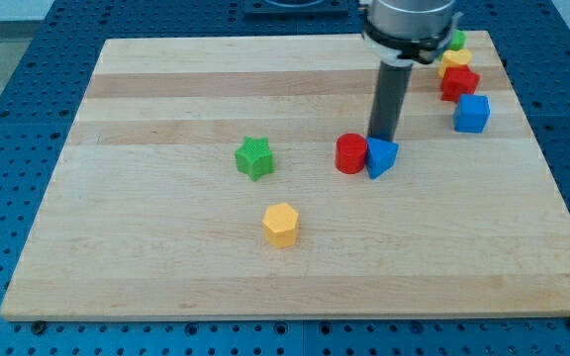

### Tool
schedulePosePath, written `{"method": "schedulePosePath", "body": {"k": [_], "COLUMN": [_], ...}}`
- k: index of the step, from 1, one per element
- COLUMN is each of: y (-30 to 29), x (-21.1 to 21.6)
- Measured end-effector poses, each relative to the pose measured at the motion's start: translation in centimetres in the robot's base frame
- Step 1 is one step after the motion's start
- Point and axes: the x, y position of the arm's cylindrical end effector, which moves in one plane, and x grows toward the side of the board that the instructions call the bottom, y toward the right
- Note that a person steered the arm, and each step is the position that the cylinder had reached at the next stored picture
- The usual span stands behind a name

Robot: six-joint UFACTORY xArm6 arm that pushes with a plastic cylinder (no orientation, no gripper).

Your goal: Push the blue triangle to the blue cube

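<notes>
The blue triangle [381, 157] lies near the middle of the wooden board [166, 257], touching a red cylinder [351, 153] on its left. The blue cube [471, 114] stands toward the view's upper right, apart from the triangle. My tip [381, 136] is right at the triangle's top edge, just behind it and touching or nearly touching it. The dark rod rises straight up from there.
A green star-shaped block [254, 157] sits left of the red cylinder. A yellow hexagonal block [280, 224] lies below it. At the upper right, above the blue cube, a red block [458, 82], a yellow block [454, 61] and a green block [456, 41] are clustered.
</notes>
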Motion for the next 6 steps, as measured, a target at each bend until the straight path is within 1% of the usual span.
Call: {"method": "schedulePosePath", "body": {"k": [1,2,5,6], "y": [-2.1,-3.0,-3.0,-3.0], "x": [1.0,2.1,6.8,7.8]}}
